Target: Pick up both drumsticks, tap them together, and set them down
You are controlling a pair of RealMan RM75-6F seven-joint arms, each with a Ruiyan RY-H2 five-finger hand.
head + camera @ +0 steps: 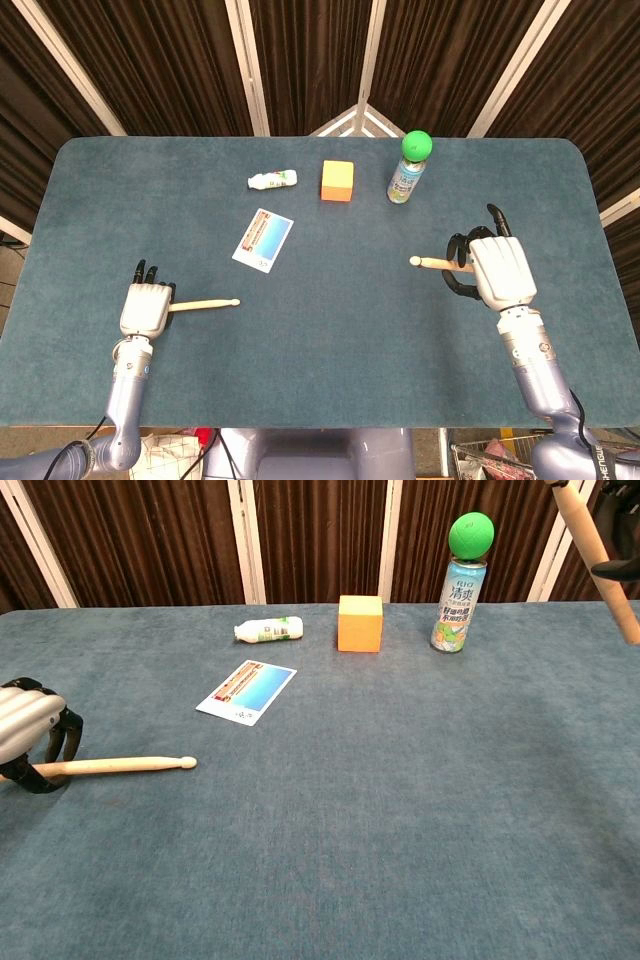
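My left hand (145, 308) (25, 735) grips the butt of a wooden drumstick (205, 304) (120, 766) at the table's front left; its tip points right, low over the blue cloth. On the right, my right hand (495, 270) holds the other drumstick (432, 263), raised off the table with its tip pointing left. In the chest view that stick (598, 560) shows at the top right corner, and only a dark fingertip of the right hand shows beside it.
At the back of the blue table (330, 340) stand an orange cube (338, 181), a drink can with a green ball on top and a small white bottle (273, 180) lying on its side. A printed card (263, 239) lies left of centre.
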